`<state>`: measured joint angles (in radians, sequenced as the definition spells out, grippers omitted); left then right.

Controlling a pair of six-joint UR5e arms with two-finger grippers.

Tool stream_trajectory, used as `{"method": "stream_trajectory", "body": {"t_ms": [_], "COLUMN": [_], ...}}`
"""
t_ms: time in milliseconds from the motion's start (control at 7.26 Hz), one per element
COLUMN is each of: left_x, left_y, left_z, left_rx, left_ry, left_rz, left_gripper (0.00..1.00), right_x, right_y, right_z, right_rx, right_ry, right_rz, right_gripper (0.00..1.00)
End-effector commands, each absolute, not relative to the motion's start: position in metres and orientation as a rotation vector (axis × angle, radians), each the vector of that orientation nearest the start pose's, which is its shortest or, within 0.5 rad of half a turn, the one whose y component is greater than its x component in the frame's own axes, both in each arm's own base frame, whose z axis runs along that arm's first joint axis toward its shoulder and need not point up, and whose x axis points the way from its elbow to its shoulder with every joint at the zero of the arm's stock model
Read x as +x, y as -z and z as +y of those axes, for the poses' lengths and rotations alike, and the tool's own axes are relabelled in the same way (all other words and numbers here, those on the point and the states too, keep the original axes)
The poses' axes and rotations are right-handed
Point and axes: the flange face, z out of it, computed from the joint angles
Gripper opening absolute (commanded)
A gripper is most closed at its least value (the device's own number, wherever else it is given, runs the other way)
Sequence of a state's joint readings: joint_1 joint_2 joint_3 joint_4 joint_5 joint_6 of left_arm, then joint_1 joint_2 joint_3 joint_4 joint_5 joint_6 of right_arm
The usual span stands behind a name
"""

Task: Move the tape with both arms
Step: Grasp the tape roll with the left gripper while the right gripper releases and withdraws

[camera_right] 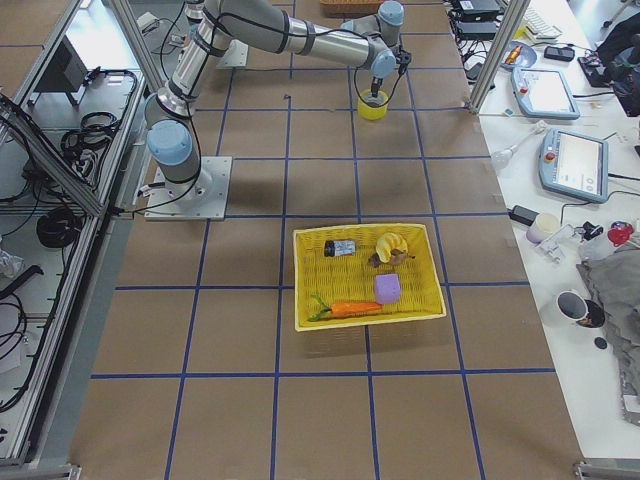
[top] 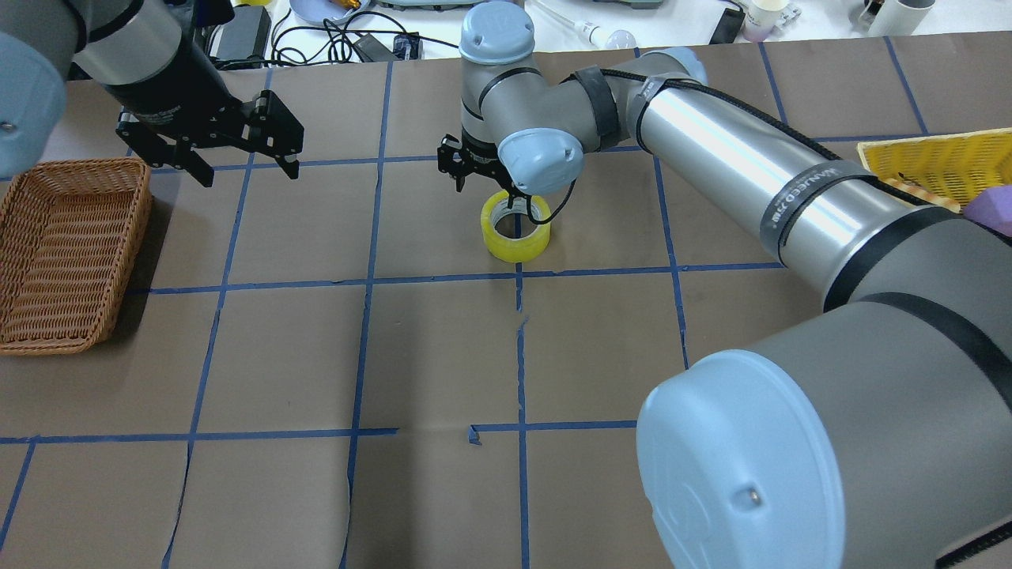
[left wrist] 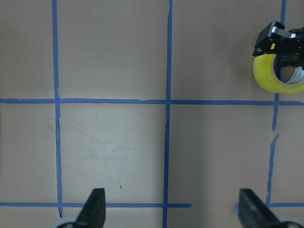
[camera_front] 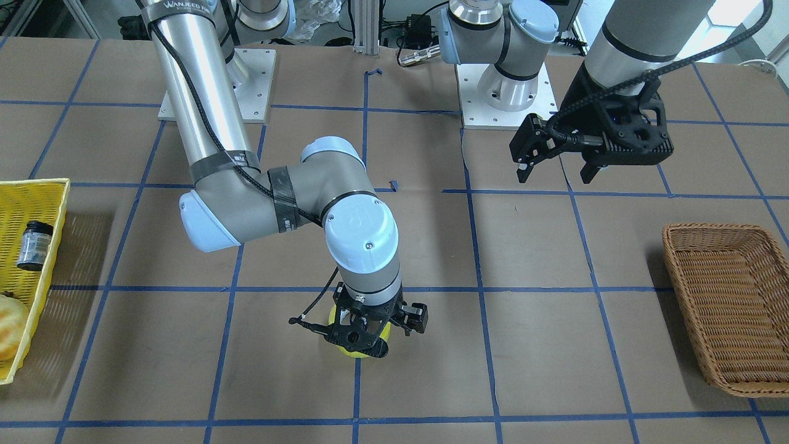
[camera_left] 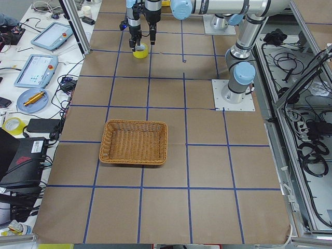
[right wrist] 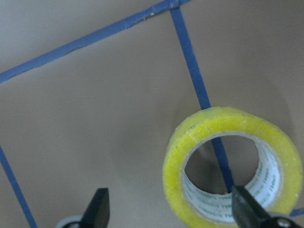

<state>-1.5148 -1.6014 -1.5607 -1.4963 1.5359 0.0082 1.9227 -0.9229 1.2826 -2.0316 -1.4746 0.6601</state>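
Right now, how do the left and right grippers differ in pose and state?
The right gripper is just above the tape, with both fingers clear of it. The left gripper has only bare table between its fingers. The right gripper is low by the table, while the left gripper hangs higher, near the wicker basket. Both are open and hold nothing.

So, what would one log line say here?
right gripper: open, above the tape | tape: flat on table | left gripper: open, hovering apart

The right arm [top: 711,134] stretches far out, wrist turned straight down, its right gripper [right wrist: 168,208] low with fingers parted, while the left arm [top: 142,47] holds the left gripper [top: 251,170] raised, fingers spread wide, pointing down.
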Motion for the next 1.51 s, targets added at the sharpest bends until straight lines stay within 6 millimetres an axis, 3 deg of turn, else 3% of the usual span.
{"method": "stream_trajectory", "body": {"t_ms": [0, 138, 275, 413, 551, 688, 826, 1101, 1377], "left_x": [-0.131, -0.155, -0.184, -0.229, -0.251, -0.264, -0.283, -0.311, -0.317], "left_y": [-0.447, -0.426, -0.400, -0.368, -0.328, -0.287, -0.255, -0.223, -0.198], "left_z": [-0.537, -0.550, -0.562, -0.572, -0.588, -0.604, -0.611, -0.616, -0.617], "left_rx": [-0.067, -0.068, -0.162, -0.185, -0.168, -0.128, -0.101, -0.061, -0.049], "left_ry": [0.085, 0.142, 0.154, 0.188, 0.210, 0.230, 0.230, 0.226, 0.169], "left_rz": [3.177, 3.179, 3.187, 3.196, 3.202, 3.210, 3.216, 3.224, 3.219], "left_gripper": [1.00, 1.00, 1.00, 1.00, 1.00, 1.00, 1.00, 0.95, 0.54], "right_x": [0.329, 0.268, 0.207, 0.165, 0.145, 0.144, 0.137, 0.137, 0.133], "right_y": [-0.354, -0.388, -0.421, -0.435, -0.440, -0.427, -0.429, -0.445, -0.451], "right_z": [-0.631, -0.631, -0.610, -0.585, -0.548, -0.517, -0.511, -0.508, -0.499], "right_rx": [0.238, 0.264, 0.205, 0.229, 0.290, 0.285, 0.291, 0.269, 0.226], "right_ry": [0.085, 0.046, -0.043, -0.059, -0.069, -0.101, -0.091, -0.041, -0.045], "right_rz": [3.015, 3.029, 3.050, 3.050, 3.047, 3.051, 3.070, 3.089, 3.116], "right_gripper": [1.00, 1.00, 1.00, 1.00, 1.00, 1.00, 1.00, 1.00, 1.00]}}
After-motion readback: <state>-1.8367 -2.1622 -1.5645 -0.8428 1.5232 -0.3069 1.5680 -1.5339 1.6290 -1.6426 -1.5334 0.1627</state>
